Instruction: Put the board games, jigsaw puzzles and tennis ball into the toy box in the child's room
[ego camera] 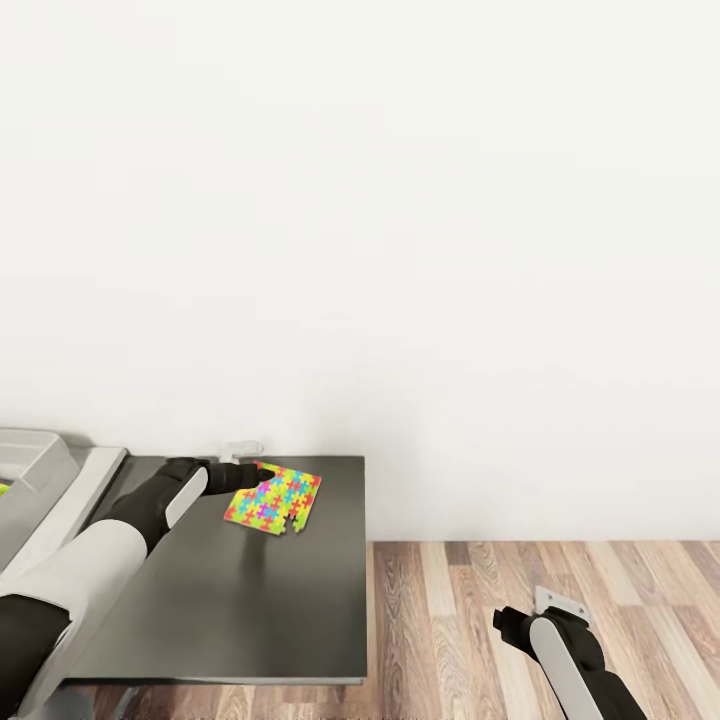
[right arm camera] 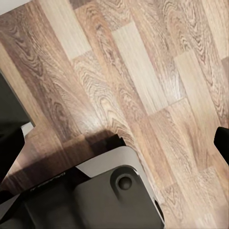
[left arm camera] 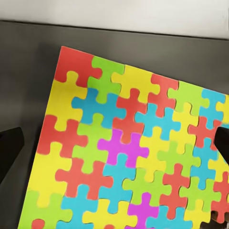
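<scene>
A jigsaw puzzle (ego camera: 275, 498), a flat square of bright interlocking pieces, lies on the low dark grey unit (ego camera: 250, 600) near the wall. My left gripper (ego camera: 262, 472) is at its back left corner. In the left wrist view the puzzle (left arm camera: 124, 148) spreads under the left gripper (left arm camera: 116, 145), which is open, with one dark fingertip (left arm camera: 9, 148) showing at each side. A corner of the light grey toy box (ego camera: 35, 455) sits on the pale table (ego camera: 95, 480) at the far left, with a yellow-green sliver inside. My right gripper (ego camera: 505, 622) hangs open over the floor.
The dark unit ends in a straight right edge, with wood plank floor (ego camera: 560, 580) beyond it. A plain white wall stands close behind the unit. The right wrist view looks down on floor planks (right arm camera: 143, 81) and a grey robot part (right arm camera: 114, 195).
</scene>
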Motion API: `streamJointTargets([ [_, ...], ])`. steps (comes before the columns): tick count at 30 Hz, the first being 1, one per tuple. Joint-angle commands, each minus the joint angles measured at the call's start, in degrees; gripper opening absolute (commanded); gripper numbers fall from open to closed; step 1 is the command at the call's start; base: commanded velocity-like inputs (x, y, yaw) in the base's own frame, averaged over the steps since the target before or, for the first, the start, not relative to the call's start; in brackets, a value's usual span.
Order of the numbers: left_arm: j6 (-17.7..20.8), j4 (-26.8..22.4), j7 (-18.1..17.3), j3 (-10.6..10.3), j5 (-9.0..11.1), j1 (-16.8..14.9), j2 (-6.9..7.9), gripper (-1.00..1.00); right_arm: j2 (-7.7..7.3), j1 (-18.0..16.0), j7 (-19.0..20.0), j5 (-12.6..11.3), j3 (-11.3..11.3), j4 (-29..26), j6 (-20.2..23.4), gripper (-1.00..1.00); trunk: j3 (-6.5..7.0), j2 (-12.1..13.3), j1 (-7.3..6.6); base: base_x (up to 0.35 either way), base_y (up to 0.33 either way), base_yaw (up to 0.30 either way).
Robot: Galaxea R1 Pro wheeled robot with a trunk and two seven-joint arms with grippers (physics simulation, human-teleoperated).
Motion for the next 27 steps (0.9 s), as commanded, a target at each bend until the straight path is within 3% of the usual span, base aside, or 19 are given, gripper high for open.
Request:
streamJointTargets([
  [1, 0.18, -0.06, -0.05, -0.27, 0.14, -0.05, 0.07, 1.0, -0.06, -0.05, -0.59, -0.53, 0.14, -0.07, 0.11, 1.0, -0.2, -0.11, 0.03, 0.0, 0.0, 0.0],
  [17, 0.14, -0.07, -0.29, -0.34, 0.14, -0.05, 0.1, 1.0, -0.1, -0.05, -0.59, -0.57, 0.07, 0.0, 0.11, 1.0, -1.66, -0.11, 0.03, 0.0, 0.0, 0.0],
  [27, 0.08, -0.08, -0.35, -0.42, 0.14, -0.05, 0.1, 1.0, -0.13, -0.05, -0.59, -0.57, 0.09, -0.06, 0.11, 1.0, -1.8, -0.11, 0.03, 0.0, 0.0, 0.0],
])
